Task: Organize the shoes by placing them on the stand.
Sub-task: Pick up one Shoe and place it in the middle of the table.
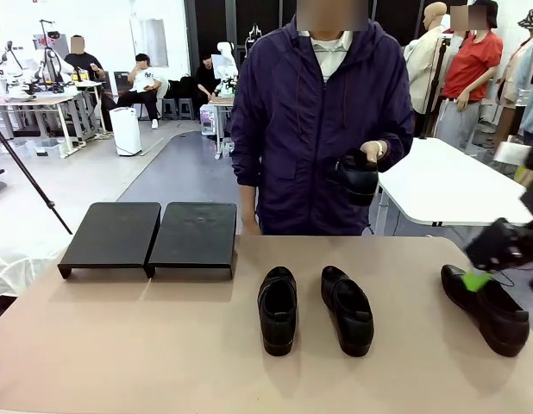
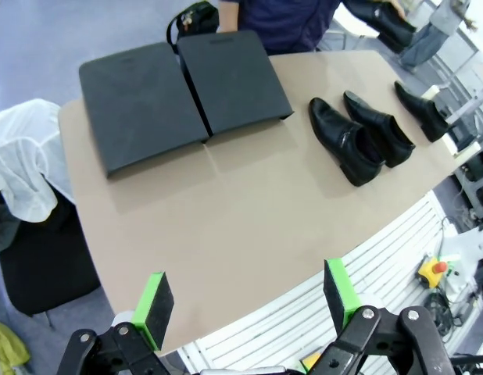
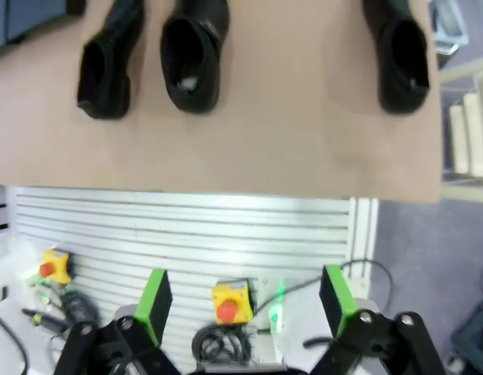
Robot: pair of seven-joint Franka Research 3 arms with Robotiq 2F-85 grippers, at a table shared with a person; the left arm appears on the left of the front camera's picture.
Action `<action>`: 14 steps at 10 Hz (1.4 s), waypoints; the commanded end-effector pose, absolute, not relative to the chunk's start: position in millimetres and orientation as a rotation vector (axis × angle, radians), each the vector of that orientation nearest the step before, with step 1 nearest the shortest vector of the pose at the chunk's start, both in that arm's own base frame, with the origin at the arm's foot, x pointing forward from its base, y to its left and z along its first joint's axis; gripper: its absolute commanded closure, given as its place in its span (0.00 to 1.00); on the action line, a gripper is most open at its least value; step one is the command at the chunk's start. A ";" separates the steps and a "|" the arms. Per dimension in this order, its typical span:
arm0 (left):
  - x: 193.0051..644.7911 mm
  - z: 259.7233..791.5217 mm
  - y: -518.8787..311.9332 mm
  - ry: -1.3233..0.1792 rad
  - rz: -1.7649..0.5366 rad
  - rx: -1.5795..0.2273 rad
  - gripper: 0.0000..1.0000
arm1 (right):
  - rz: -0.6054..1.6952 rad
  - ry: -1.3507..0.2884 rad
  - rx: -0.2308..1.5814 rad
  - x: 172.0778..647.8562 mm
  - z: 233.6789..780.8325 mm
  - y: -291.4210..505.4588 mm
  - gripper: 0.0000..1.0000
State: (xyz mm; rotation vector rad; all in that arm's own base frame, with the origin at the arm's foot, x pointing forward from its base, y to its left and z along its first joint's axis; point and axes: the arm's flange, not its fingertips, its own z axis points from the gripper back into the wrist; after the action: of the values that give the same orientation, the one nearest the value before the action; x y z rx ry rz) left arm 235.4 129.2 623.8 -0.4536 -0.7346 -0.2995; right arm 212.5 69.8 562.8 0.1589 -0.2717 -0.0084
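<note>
Three black glossy shoes lie on the tan table: one at the middle (image 1: 278, 309), one beside it (image 1: 348, 309), and one at the right (image 1: 486, 309). The person across the table holds a fourth shoe (image 1: 360, 177) in one hand above the far edge. The stand (image 1: 111, 233) is two flat black racks side by side at the far left, with nothing on them. My right gripper (image 1: 480, 276) hovers short of the table's front edge, and its wrist view shows it open (image 3: 244, 303) and holding nothing. My left gripper (image 2: 245, 301) is open and hangs high off the table's near left corner, looking down on the stand (image 2: 140, 101) and shoes (image 2: 345, 141).
A bare stretch of table (image 1: 146, 345) lies between the stand and the shoes. Below the table's front edge a white slatted panel (image 3: 187, 226) and yellow emergency-stop boxes (image 3: 230, 301) show. A white table (image 1: 456, 185) stands behind the person.
</note>
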 end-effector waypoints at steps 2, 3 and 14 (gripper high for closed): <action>234.8 624.8 130.6 -0.734 -0.316 -0.450 0.00 | 0.074 -0.250 0.169 256.8 530.7 77.8 0.00; 234.8 624.8 130.6 -0.734 -0.316 -0.450 0.00 | 0.113 -0.238 0.146 238.6 540.8 50.2 0.00; 234.8 624.8 130.6 -0.734 -0.316 -0.450 0.00 | -0.062 -0.375 0.288 155.2 553.7 -112.2 0.00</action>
State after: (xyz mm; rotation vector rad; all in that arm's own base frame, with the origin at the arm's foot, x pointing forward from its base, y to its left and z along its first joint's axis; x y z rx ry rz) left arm 235.5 129.2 624.0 -0.4531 -0.7344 -0.2998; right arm 153.5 -121.4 565.7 0.2838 -0.3704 -0.0565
